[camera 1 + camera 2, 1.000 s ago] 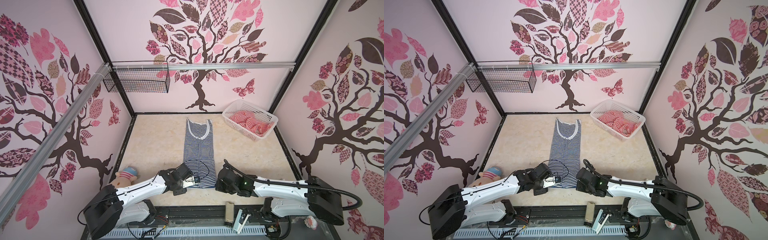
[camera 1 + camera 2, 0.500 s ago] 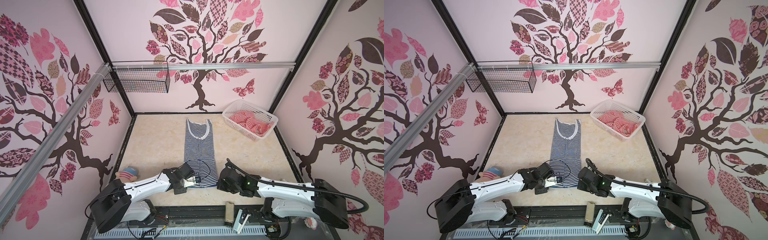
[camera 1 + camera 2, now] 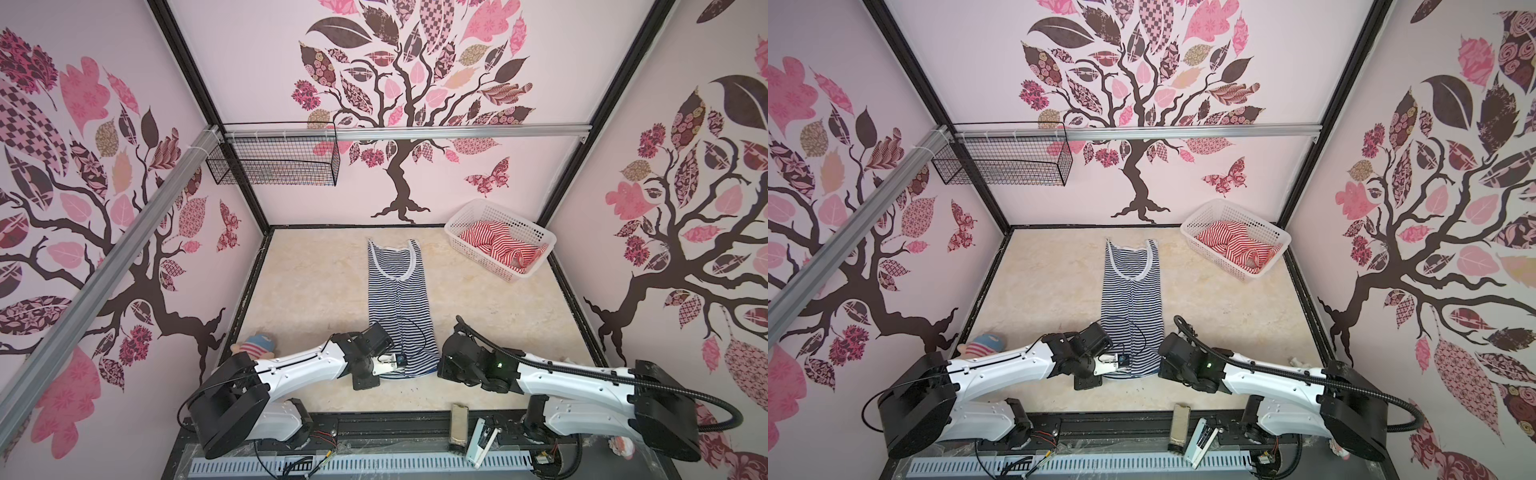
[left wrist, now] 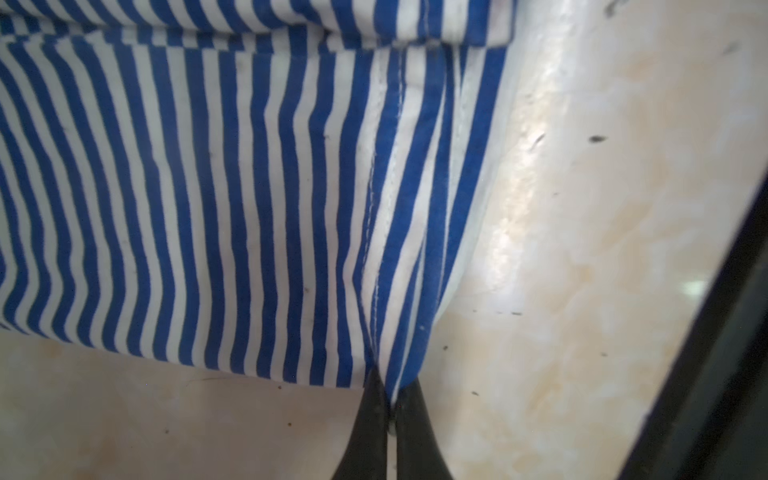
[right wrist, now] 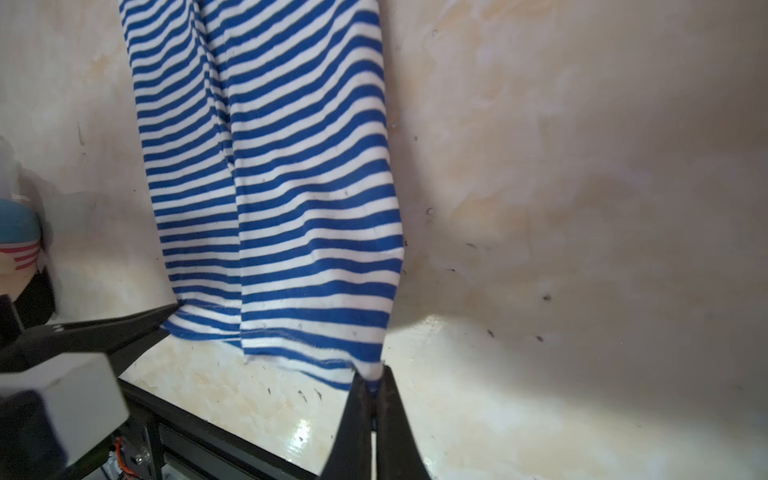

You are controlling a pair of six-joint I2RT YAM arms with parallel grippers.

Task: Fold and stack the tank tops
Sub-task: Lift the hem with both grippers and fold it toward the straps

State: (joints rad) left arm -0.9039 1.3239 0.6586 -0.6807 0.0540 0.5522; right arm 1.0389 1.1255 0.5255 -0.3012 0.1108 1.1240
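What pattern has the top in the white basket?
The top has thin red-and-white stripes; it shows best in a top view.

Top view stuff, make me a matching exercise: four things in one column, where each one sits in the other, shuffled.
1 navy-striped tank top
2 red-striped tank top
3 plush doll
4 wire basket

A in the white basket
B hanging from the rail
C beside the left arm
D laid out in the middle of the table

Pairs: 1-D, 2-A, 3-C, 4-B
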